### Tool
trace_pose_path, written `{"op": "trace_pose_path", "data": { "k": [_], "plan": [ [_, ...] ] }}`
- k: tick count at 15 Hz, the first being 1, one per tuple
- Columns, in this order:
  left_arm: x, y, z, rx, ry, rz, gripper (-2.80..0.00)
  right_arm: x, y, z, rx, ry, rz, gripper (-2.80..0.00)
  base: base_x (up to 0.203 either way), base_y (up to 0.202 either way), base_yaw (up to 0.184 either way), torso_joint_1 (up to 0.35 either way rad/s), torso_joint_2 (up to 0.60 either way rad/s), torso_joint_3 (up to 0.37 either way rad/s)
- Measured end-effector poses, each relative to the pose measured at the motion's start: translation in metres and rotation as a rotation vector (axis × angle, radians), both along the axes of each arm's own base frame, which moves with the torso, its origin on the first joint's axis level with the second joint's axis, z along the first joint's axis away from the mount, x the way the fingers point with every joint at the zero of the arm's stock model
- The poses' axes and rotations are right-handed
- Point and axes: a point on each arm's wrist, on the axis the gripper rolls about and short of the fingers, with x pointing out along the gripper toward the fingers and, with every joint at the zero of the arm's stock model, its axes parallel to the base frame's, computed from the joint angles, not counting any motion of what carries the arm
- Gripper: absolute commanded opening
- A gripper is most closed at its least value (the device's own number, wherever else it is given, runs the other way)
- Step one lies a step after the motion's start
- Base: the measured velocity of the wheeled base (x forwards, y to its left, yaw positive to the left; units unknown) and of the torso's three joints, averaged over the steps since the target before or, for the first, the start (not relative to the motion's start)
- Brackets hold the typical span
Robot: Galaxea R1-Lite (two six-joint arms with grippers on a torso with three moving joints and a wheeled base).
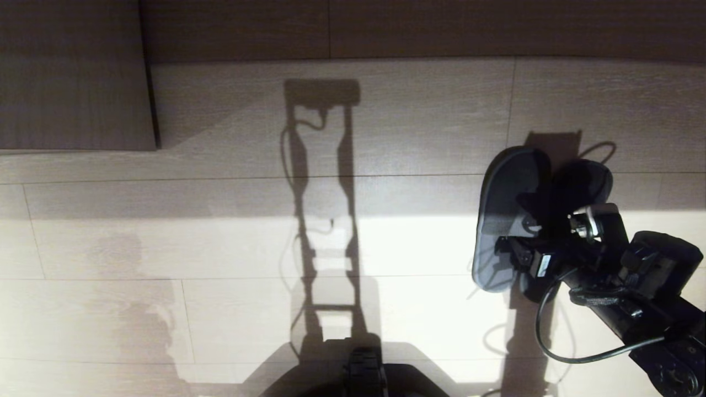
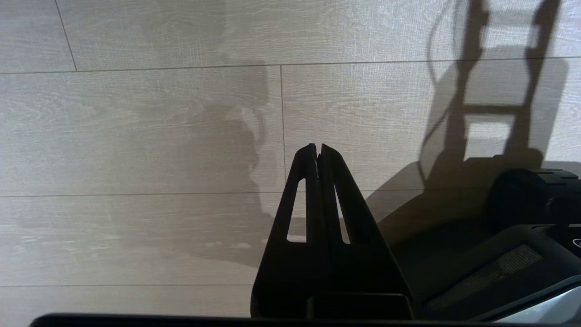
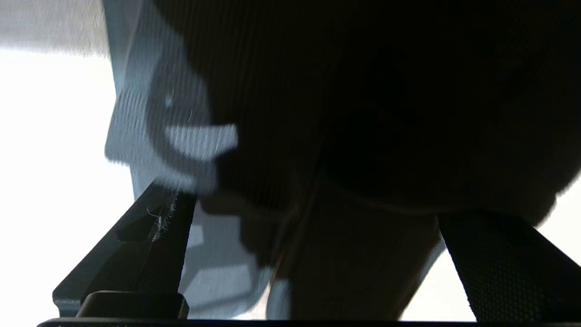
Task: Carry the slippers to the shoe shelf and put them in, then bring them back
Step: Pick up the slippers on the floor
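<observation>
The slippers [image 1: 504, 215] lay side by side on the pale plank floor [image 1: 220, 248], partly in a band of sunlight, with the right gripper [image 1: 538, 220] directly over them. In the right wrist view its fingers [image 3: 154, 231] stood wide apart on either flank of the pair [image 3: 317, 136], which filled the gap between them; whether the pads touched the slippers could not be told. This looked like the put-down at the end of the return leg, or else the approach before a pickup; the frames alone did not settle which. If a release, the next move called for lifting the gripper straight up clear of the bands without dragging either slipper; if a pickup, for closing on both together.

The left gripper [image 2: 317, 154] hung parked beside the robot's base [image 1: 364, 375], well apart from the slippers, its fingers pressed together on nothing.

Beyond the slippers ran a darker wood-grain board front [image 1: 77, 77], possibly furniture; no shelf opening showed. A loose black cable [image 1: 551, 342] looped from the right arm near the slippers and could snag
</observation>
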Motion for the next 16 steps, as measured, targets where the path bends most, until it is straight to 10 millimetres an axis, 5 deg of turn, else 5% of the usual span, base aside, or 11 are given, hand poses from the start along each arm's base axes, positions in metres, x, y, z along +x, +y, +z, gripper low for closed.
{"op": "trace_pose_path", "data": {
  "k": [11,12,13,16],
  "plan": [
    [0.0,0.0,0.0,-0.001,0.0,0.0,-2.8,0.016,0.003,0.017,-0.051,-0.094,0.048,0.0,0.0,0.0,0.0,0.0,0.0,0.0],
    [0.0,0.0,0.0,-0.001,0.0,0.001,-2.8,0.016,0.003,0.017,-0.051,-0.095,0.049,-2.4,0.0,0.0,0.0,0.0,0.0,0.0],
    [0.0,0.0,0.0,-0.001,0.0,0.0,-2.8,0.017,0.003,0.018,-0.049,-0.1,0.051,-2.8,0.0,0.0,0.0,0.0,0.0,0.0],
    [0.0,0.0,0.0,-0.001,0.0,0.0,-2.8,0.02,0.001,0.015,-0.064,-0.09,0.045,-2.8,0.0,0.0,0.0,0.0,0.0,0.0]
  ]
}}
